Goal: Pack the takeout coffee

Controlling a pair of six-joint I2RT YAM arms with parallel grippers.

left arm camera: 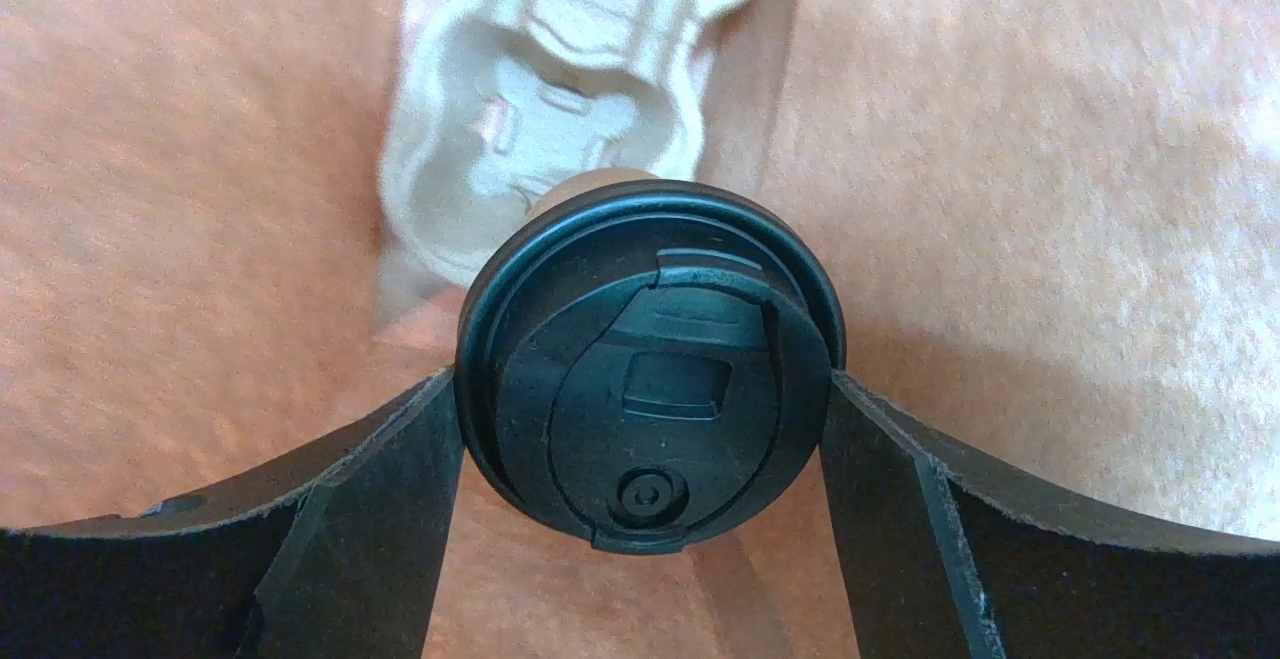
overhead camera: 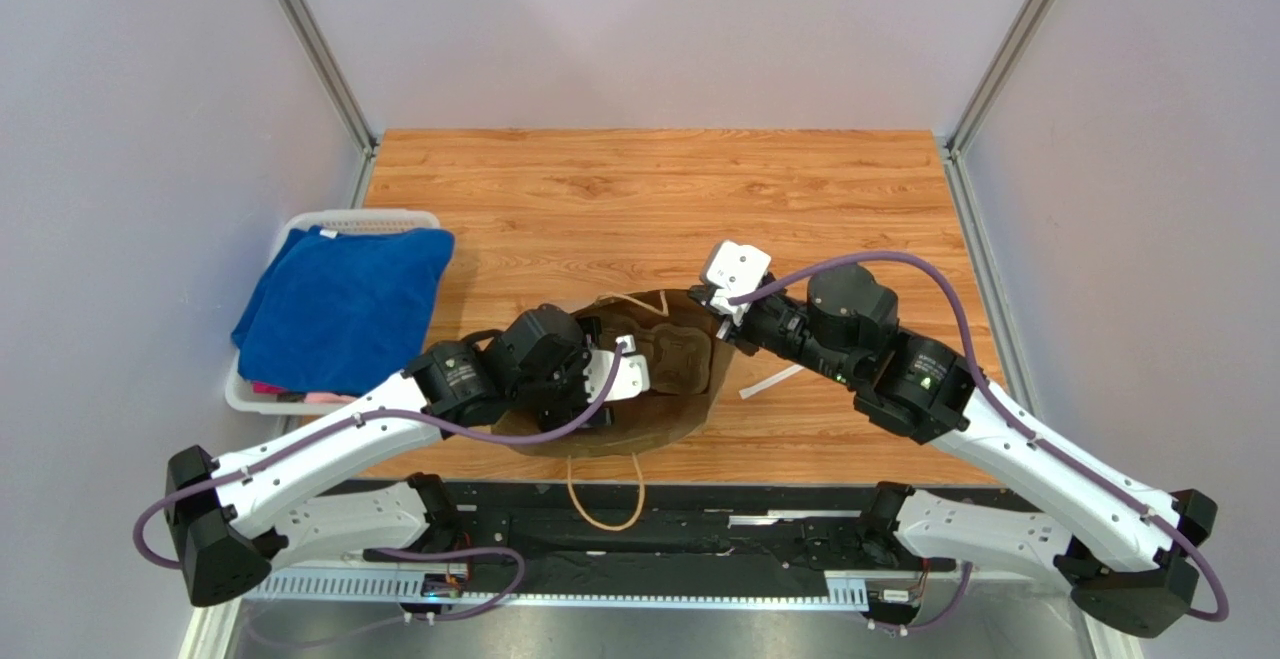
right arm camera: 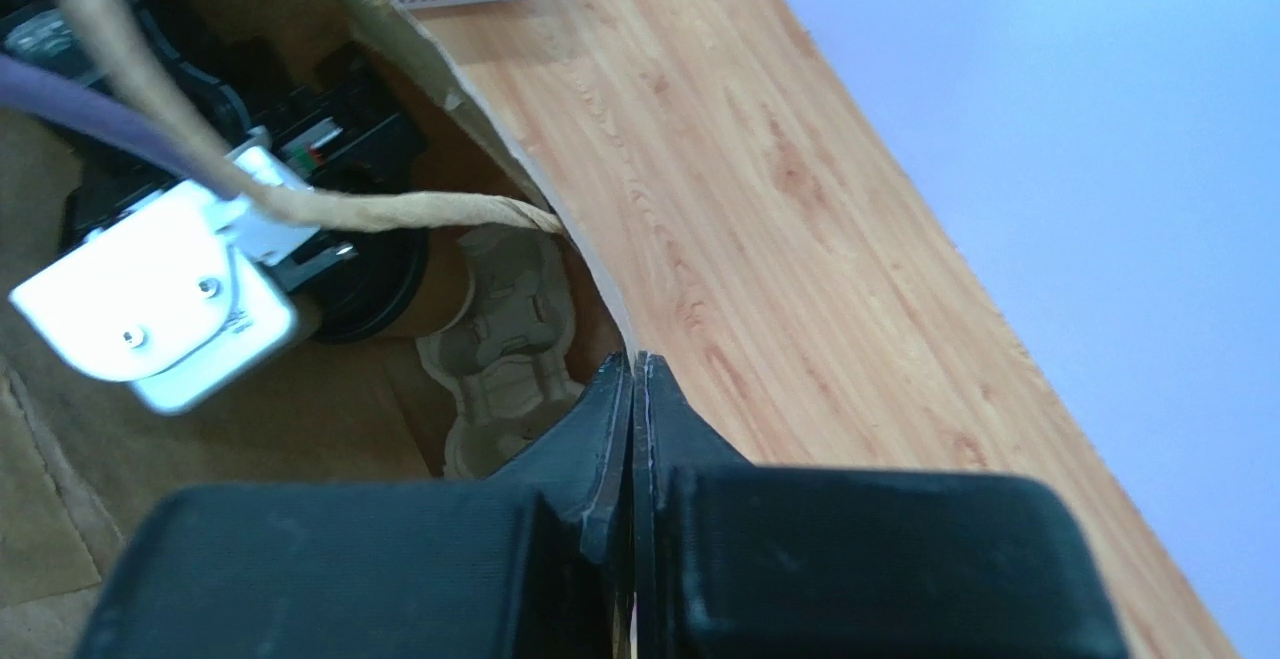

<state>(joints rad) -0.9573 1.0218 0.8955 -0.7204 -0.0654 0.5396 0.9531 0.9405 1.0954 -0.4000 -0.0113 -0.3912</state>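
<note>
1. paper bag (overhead camera: 676, 412) stands upright on table (overhead camera: 631, 194).
2. right gripper (right arm camera: 633, 389): jaws clenched flat, apparently pinching bag's rim.
3. pulp tray (left arm camera: 526, 104) sits inside bag.
4. left gripper (left arm camera: 643, 404): jaws spread wide, grasping takeout coffee (left arm camera: 646, 374) by its black lid, inside bag, just beside tray.

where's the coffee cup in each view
top external: not visible, hidden inside the paper bag
left wrist: coffee cup dead centre, lid facing camera
right wrist: left of centre, beside the pulp tray
shared landmark: the paper bag, in all three
</note>
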